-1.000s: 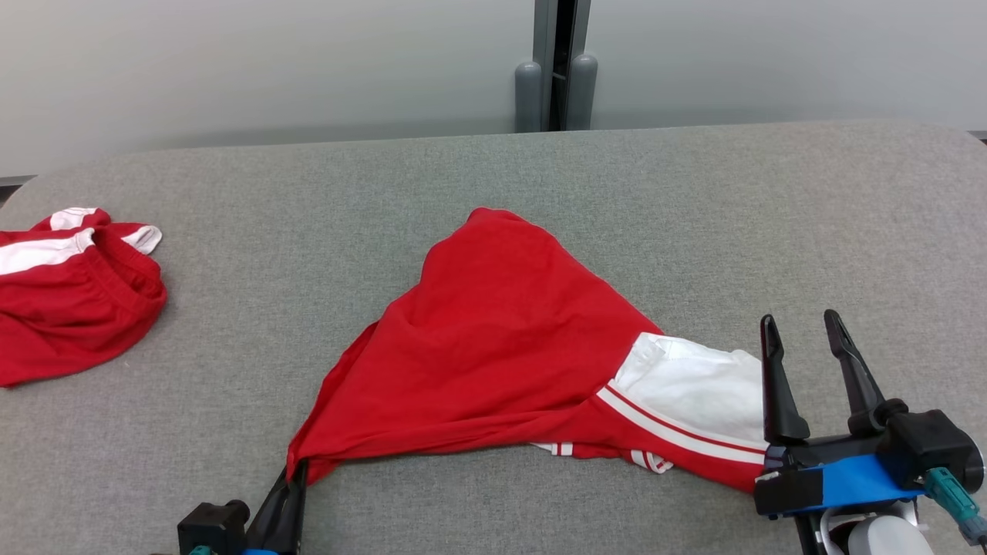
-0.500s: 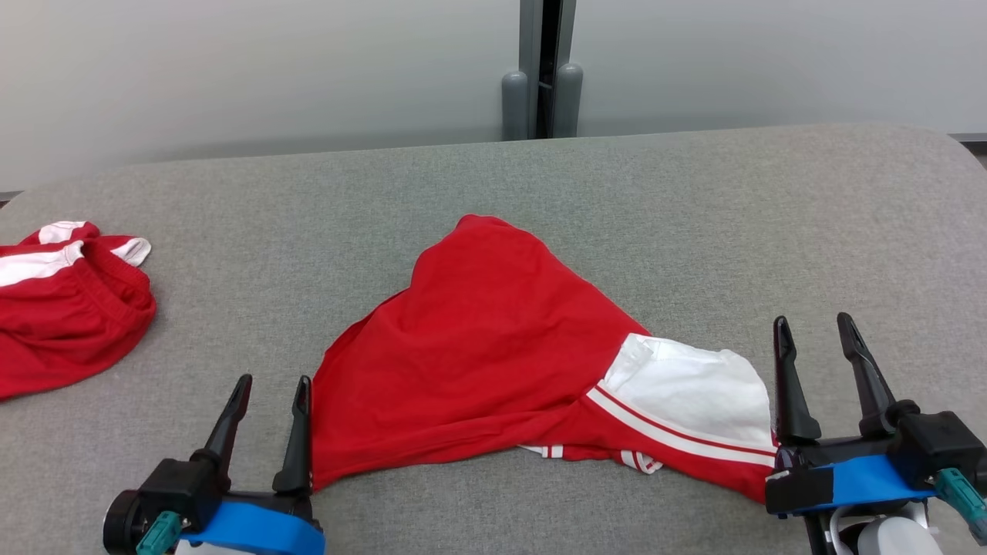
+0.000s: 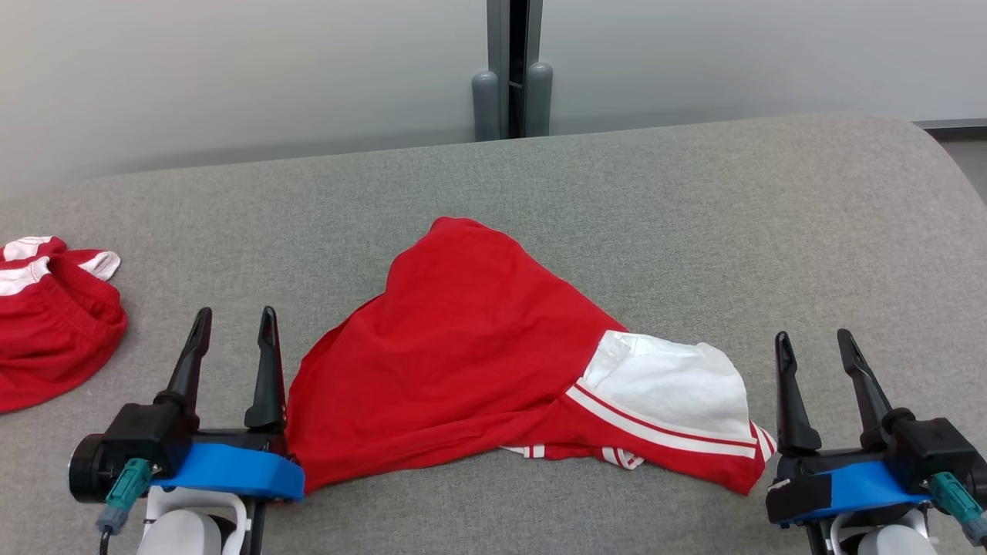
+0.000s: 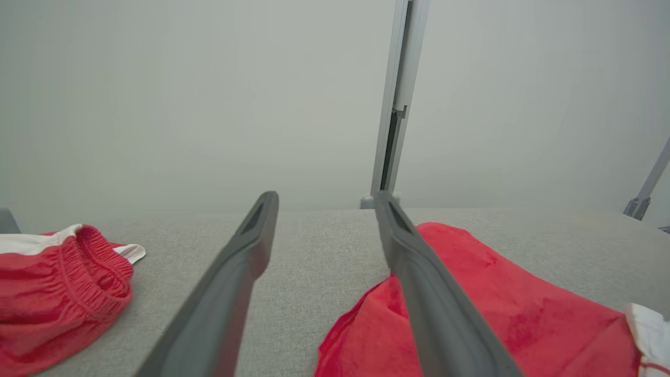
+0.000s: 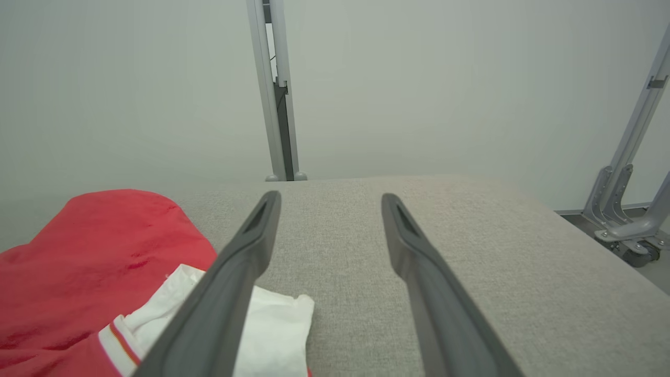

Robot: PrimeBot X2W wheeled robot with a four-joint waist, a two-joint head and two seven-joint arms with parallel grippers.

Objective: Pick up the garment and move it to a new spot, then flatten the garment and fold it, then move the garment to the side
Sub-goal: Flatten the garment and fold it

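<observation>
Garment (image 3: 478, 347) crumpled mid-frame; left gripper (image 3: 236, 312) and right gripper (image 3: 813, 336) flank its lower corners, jaws wide and empty, likely staged for flattening.

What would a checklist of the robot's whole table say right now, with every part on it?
Surface: grey fabric-covered table, bare between the things.
Job's things: red garment with a white panel and stripes, lying crumpled in the middle, not yet flat or folded.
Clutter: second red-and-white garment, bunched at the table's left edge.
Grippers: left gripper open, close beside the red garment's left corner, holding nothing; right gripper open, beside its right corner, holding nothing.
Cables: left teal plug and right teal plug at the wrists.
Surroundings: pale wall, grey post behind the table, metal frame legs on the floor.
</observation>
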